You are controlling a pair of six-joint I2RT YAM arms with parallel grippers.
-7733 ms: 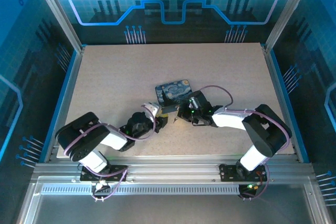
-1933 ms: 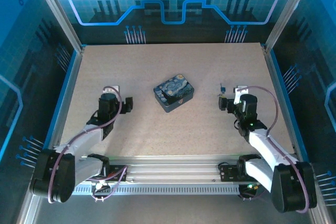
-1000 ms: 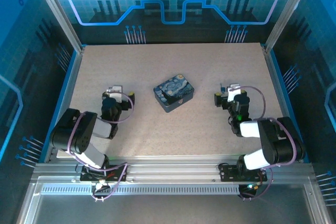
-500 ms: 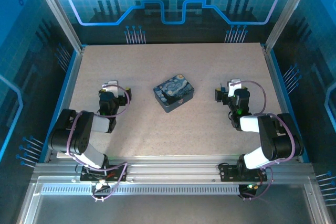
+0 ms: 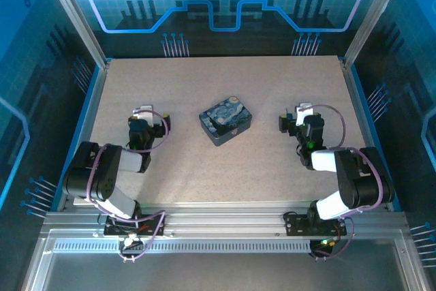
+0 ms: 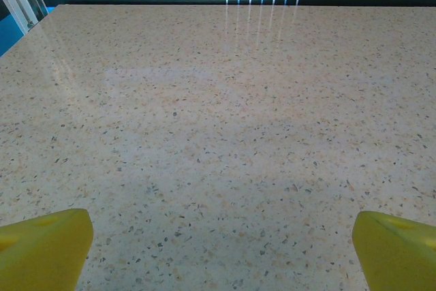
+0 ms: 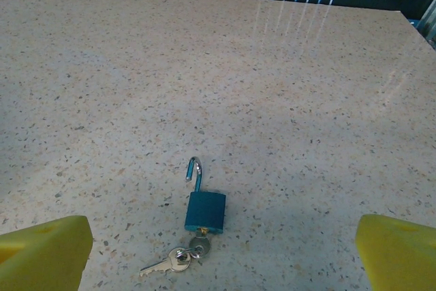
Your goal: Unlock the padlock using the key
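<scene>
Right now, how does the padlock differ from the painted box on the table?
The padlock is plain teal with a silvery shackle; the box is dark with a blue-yellow swirled lid. The padlock's shackle stands open, while the box looks closed. The padlock lies on the table's right side, the box at mid-table. Both lie flat, untouched.

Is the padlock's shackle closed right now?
No, in the right wrist view the padlock lies on the table with its shackle swung open, one end free of the body.

open table (image 6: 218,134) all round; only the box (image 5: 225,120) mid-table and the padlock (image 7: 204,210) with its key (image 7: 168,262) obstruct.
</scene>
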